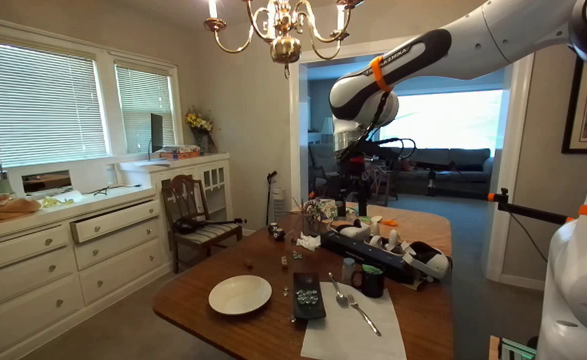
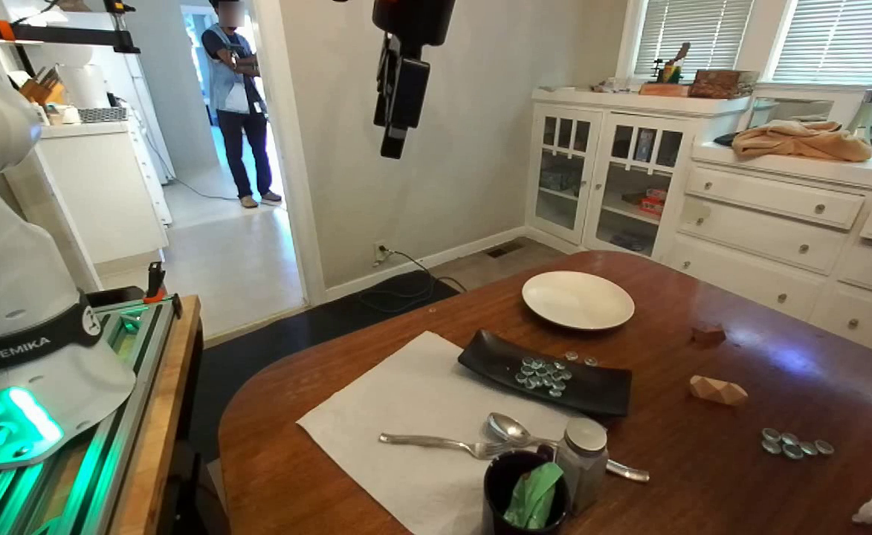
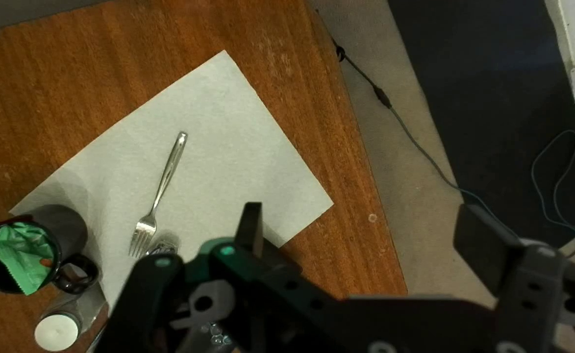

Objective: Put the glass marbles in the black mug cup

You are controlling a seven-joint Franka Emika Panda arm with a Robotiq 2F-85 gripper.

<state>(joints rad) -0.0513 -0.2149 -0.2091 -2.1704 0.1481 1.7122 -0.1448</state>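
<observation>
The glass marbles (image 1: 307, 297) lie in a cluster on a black tray (image 1: 306, 281). In an exterior view the marbles (image 2: 543, 375) and tray (image 2: 605, 390) show clearly, with a couple of loose marbles (image 2: 580, 359) beside the tray. Several more marbles (image 2: 792, 444) lie on the table. In the wrist view a few marbles (image 3: 217, 338) peek out behind the gripper. The black mug (image 1: 373, 285) stands upright with a green wrapper in it; it also shows in the wrist view (image 3: 66, 228). My gripper (image 3: 368, 233) is open and empty, high above the table (image 2: 392, 141).
A fork (image 3: 167, 176) and spoon (image 2: 508, 427) lie on white paper (image 3: 228, 132). A lidded glass jar (image 2: 583, 464) stands against the mug. A white plate (image 2: 578, 299) sits past the tray. Wooden blocks (image 2: 718, 390) and a black box with headset gear (image 1: 368, 255) are on the table.
</observation>
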